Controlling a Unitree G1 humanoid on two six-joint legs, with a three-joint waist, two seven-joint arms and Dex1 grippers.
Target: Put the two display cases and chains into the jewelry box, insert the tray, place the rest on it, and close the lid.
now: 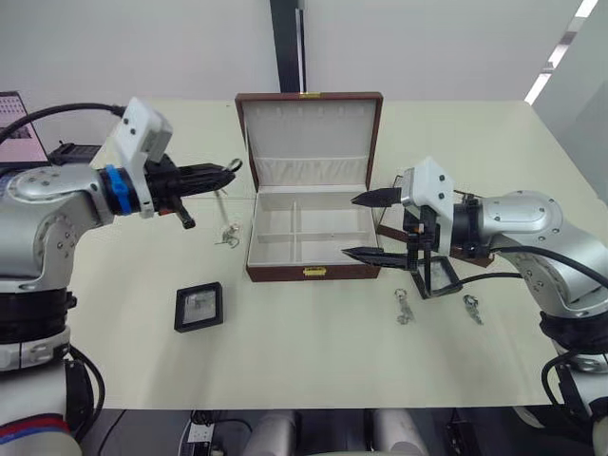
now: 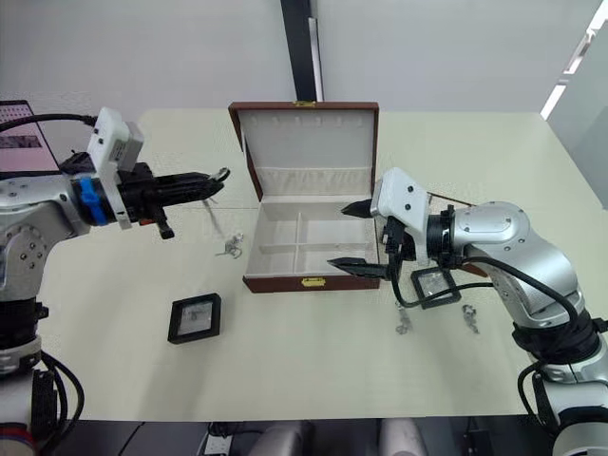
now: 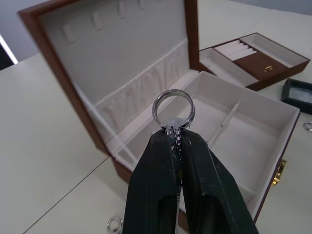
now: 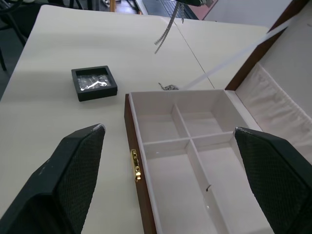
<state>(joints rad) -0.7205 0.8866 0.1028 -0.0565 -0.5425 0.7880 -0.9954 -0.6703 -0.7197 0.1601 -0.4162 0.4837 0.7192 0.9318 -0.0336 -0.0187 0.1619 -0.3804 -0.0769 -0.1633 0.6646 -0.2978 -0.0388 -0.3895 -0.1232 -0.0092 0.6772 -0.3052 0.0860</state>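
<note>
The jewelry box [image 1: 309, 271] stands open mid-table, its compartments empty and its lid [image 1: 309, 133] upright. My left gripper [image 1: 228, 176] hovers left of the box, shut on a chain with a ring [image 3: 174, 109] that dangles below it. Another chain [image 1: 228, 236] lies on the table under it. One display case [image 1: 199, 306] lies front left, the other [image 2: 435, 285] under my right wrist. My right gripper [image 1: 349, 226] is open over the box's right side, holding nothing. The tray [image 3: 253, 58] sits right of the box. Two trinkets [image 1: 404, 306] [image 1: 472, 309] lie front right.
A laptop [image 1: 19, 128] sits at the table's far left edge. The table's front edge [image 1: 304, 404] runs close below the display case and trinkets.
</note>
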